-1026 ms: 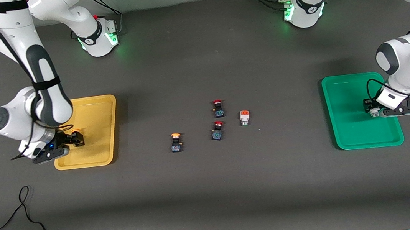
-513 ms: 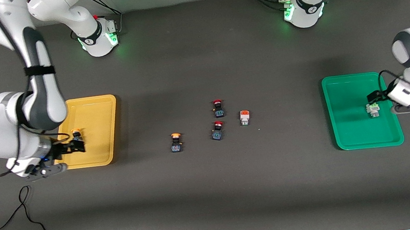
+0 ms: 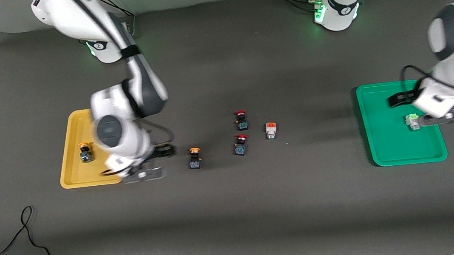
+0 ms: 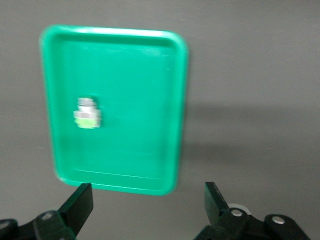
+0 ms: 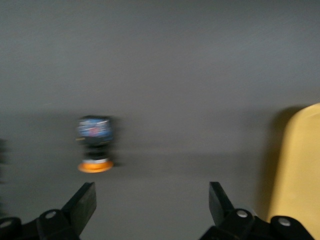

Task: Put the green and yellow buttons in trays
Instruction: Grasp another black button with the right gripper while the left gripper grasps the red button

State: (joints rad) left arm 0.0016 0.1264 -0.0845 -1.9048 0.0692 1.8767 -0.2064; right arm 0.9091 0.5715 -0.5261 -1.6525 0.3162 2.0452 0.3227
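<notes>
A yellow-capped dark button (image 3: 85, 153) lies in the mustard yellow tray (image 3: 75, 172). A white button with a green top (image 3: 412, 121) lies in the green tray (image 3: 382, 139); both show in the left wrist view, button (image 4: 87, 114) and tray (image 4: 145, 75). A second yellow-capped button (image 3: 194, 158) lies on the table mid-way, with a white orange-topped button (image 3: 270, 130) beside it toward the left arm's end. My right gripper (image 3: 157, 163) is open and empty between the yellow tray and that button (image 5: 95, 145). My left gripper (image 3: 430, 107) is open and empty above the green tray.
Two red-capped dark buttons (image 3: 241, 120) (image 3: 241, 144) lie between the loose yellow button and the white orange-topped one. The yellow tray's edge (image 5: 300, 170) shows in the right wrist view. A black cable (image 3: 32, 252) loops on the table near the front camera at the right arm's end.
The right gripper let go of the yellow button in the yellow tray and swung toward the table's middle. The left gripper let go of the green-topped button in the green tray and rose.
</notes>
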